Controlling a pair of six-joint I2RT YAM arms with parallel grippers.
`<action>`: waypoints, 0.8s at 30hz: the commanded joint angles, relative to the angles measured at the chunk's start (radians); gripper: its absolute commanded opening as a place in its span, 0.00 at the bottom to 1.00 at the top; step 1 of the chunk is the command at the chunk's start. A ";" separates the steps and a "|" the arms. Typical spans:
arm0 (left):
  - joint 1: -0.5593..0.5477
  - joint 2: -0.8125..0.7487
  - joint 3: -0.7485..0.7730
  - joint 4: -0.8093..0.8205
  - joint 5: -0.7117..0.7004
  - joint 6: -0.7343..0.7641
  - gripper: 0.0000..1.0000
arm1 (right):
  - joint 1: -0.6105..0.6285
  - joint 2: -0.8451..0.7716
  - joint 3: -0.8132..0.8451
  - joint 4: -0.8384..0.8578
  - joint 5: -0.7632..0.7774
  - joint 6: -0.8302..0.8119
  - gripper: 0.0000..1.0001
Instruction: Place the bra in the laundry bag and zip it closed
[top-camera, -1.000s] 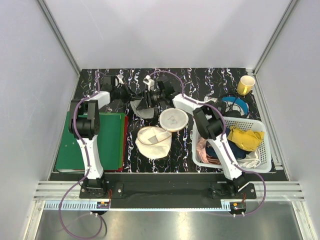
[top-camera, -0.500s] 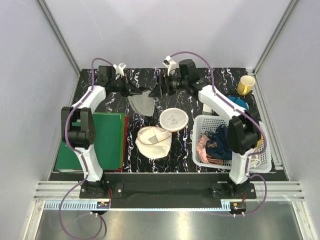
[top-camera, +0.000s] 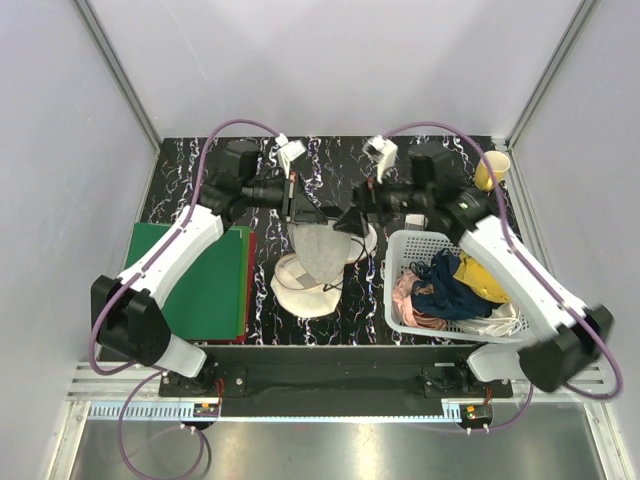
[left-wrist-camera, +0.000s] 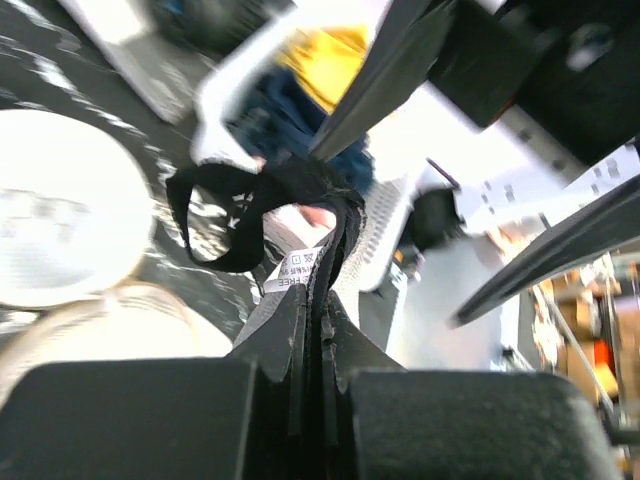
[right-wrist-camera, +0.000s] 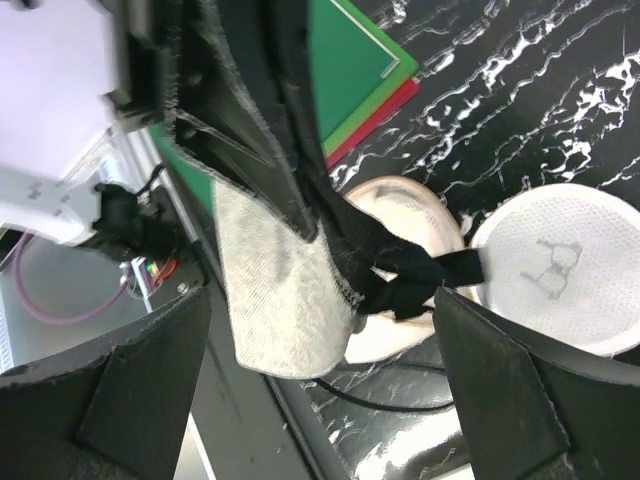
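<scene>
The bra (top-camera: 320, 250), a grey cup with black straps, hangs from my left gripper (top-camera: 298, 205) high above the open laundry bag (top-camera: 298, 295). In the left wrist view the left gripper (left-wrist-camera: 322, 300) is shut on the bra's black band (left-wrist-camera: 335, 235), and a strap loop (left-wrist-camera: 235, 215) dangles beyond. My right gripper (top-camera: 350, 220) stands open beside the bra's black end. In the right wrist view the grey cup (right-wrist-camera: 280, 300) hangs between its spread fingers (right-wrist-camera: 120, 400), touching neither. The bag's lid with the black mark (right-wrist-camera: 560, 265) lies to the right of its lower half (right-wrist-camera: 400, 205).
A white lattice basket (top-camera: 400, 245) full of clothes stands at the right, right beside the bag. A green mat (top-camera: 200, 280) lies at the left. A yellow cup (top-camera: 490, 168) and a blue tape roll sit at the back right.
Both arms have swung from the back of the table toward the bag, carrying the bra. The right gripper has opened and let go; the left still holds the bra.
</scene>
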 joint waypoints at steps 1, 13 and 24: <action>-0.075 -0.096 -0.009 0.023 0.091 0.051 0.00 | 0.013 -0.164 -0.099 -0.066 -0.010 -0.009 1.00; -0.192 -0.208 -0.015 0.013 0.203 0.070 0.00 | 0.028 -0.445 -0.243 0.002 -0.254 0.010 1.00; -0.273 -0.231 0.022 0.019 0.122 0.002 0.00 | 0.029 -0.539 -0.335 0.162 -0.323 0.131 1.00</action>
